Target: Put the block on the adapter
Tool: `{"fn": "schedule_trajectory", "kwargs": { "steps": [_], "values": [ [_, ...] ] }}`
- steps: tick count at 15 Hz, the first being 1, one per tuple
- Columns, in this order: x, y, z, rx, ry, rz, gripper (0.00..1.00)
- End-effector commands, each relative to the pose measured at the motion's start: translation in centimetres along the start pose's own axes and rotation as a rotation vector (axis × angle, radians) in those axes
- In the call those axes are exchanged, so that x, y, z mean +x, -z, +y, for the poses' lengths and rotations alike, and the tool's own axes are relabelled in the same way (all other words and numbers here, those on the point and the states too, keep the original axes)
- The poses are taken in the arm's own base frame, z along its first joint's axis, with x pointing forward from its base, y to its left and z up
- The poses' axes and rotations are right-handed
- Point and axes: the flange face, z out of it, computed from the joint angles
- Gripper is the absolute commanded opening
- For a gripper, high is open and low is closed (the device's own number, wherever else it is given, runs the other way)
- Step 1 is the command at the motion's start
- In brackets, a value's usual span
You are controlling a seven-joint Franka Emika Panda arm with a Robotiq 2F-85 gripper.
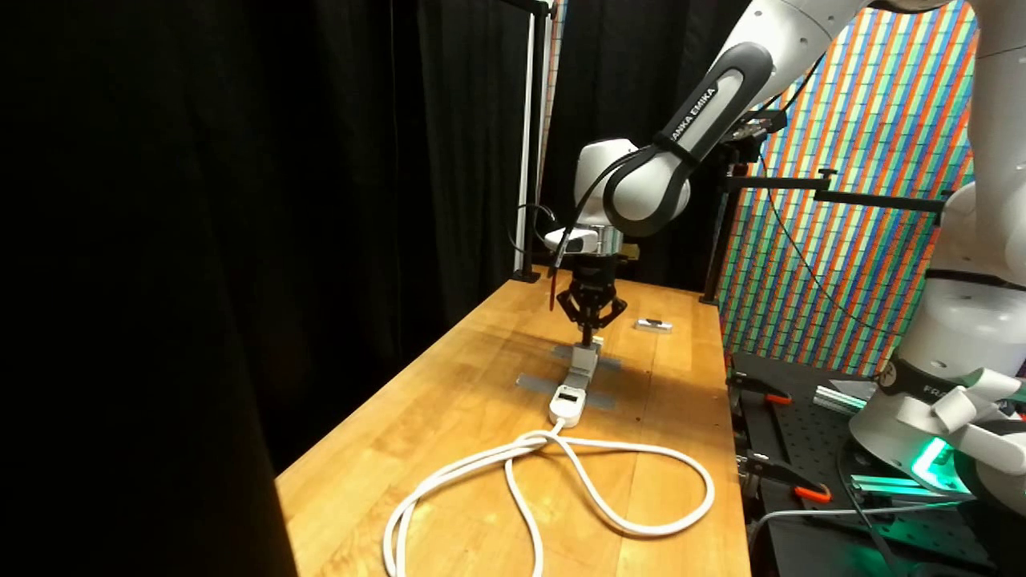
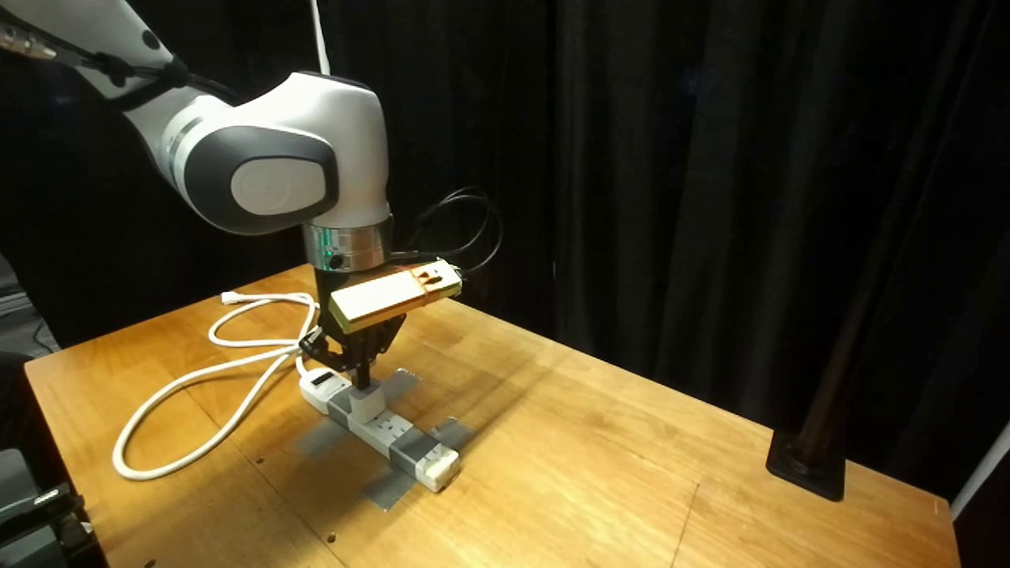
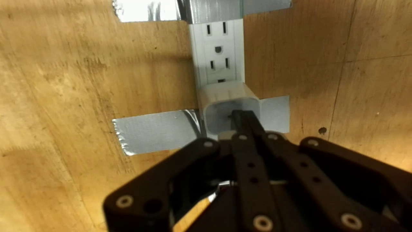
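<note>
Block (image 2: 367,406): one, white, rounded edges, top face greyish; stands upright on the adapter (image 2: 387,430), over the half toward the cable (image 1: 653,530). Tool (image 2: 361,384): one, black, two-fingered; fingers pressed together, tips down at the block's top face; how firmly they touch it cannot be told. Adapter: white, elongated; dark outlet slots (image 3: 218,50) show beyond the block in the wrist view, and a small dark window (image 1: 568,397) marks its rounded cable end. Tape (image 3: 157,132): grey, two bands crossing the adapter, ends flat on the surface (image 2: 592,442). Cable: white, thick; in an exterior view it lies in loops over the near part of the surface, crossing itself just beside the adapter. Small flat object (image 1: 653,325): pale with a dark mark; far right of the surface, well apart from the adapter. Surface: light wood, with seams and small dark holes. Arm (image 2: 347,142): white and dark grey, reaching in from the left in an exterior view. Post base (image 2: 805,472): black, on the right of the surface. Curtain (image 2: 671,197): black, behind the surface in both exterior views.
</note>
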Motion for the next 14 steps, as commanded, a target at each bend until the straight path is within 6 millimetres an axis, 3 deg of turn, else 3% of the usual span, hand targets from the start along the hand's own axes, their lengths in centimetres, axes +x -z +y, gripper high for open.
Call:
{"fn": "schedule_trajectory", "kwargs": {
  "steps": [1,14],
  "values": [
    [0.1,0.0,-0.5,-0.026,0.002,-0.005,0.05],
    [-0.8,-3.3,-0.4,0.01,-0.051,0.062,0.05]
  ]
}}
